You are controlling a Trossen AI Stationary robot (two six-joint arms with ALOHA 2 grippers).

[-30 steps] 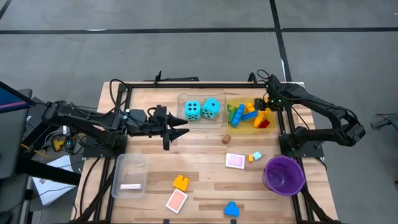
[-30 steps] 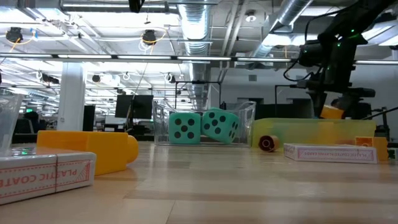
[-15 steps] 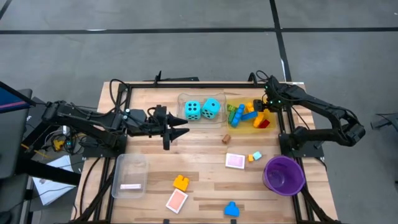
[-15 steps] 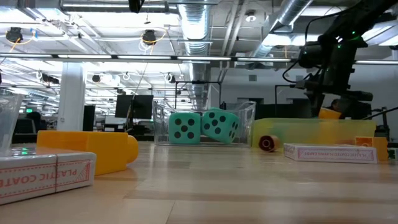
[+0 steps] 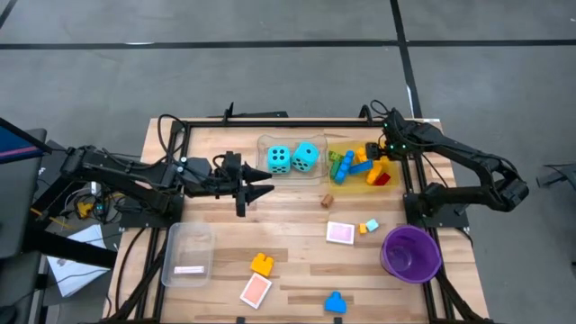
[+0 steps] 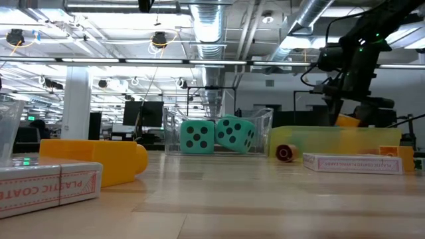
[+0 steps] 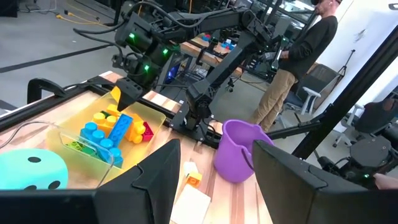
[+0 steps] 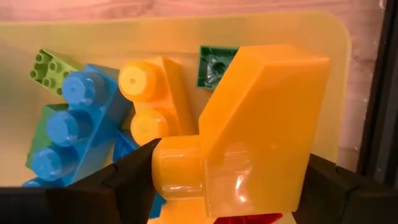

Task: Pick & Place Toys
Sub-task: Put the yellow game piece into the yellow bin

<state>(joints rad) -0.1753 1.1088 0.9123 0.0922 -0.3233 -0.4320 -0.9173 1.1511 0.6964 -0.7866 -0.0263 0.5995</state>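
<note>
Tool [image 8: 230,186] holds orange brick [image 8: 249,130].

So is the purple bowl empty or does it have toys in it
Empty. From above, the purple bowl shows only its own purple inside, no bricks or tiles. The nearest loose pieces, a pink tile and small bricks, lie on the table beside it.

Two turquoise foam dice [image 5: 292,158] sit side by side in a clear rectangular tray [image 5: 265,144] at the table's far middle, with a yellow rectangular tray [image 5: 389,186] of small plastic bricks [image 5: 346,165] just to its right. The right gripper [image 5: 388,155] hangs over that tray with an orange plastic brick [image 8: 249,137] between its fingers; the left gripper [image 5: 263,189] waits left of the dice. A purple round bowl [image 5: 411,253] stands near the right front corner, another clear rectangular tray [image 5: 187,253] at front left.
</note>
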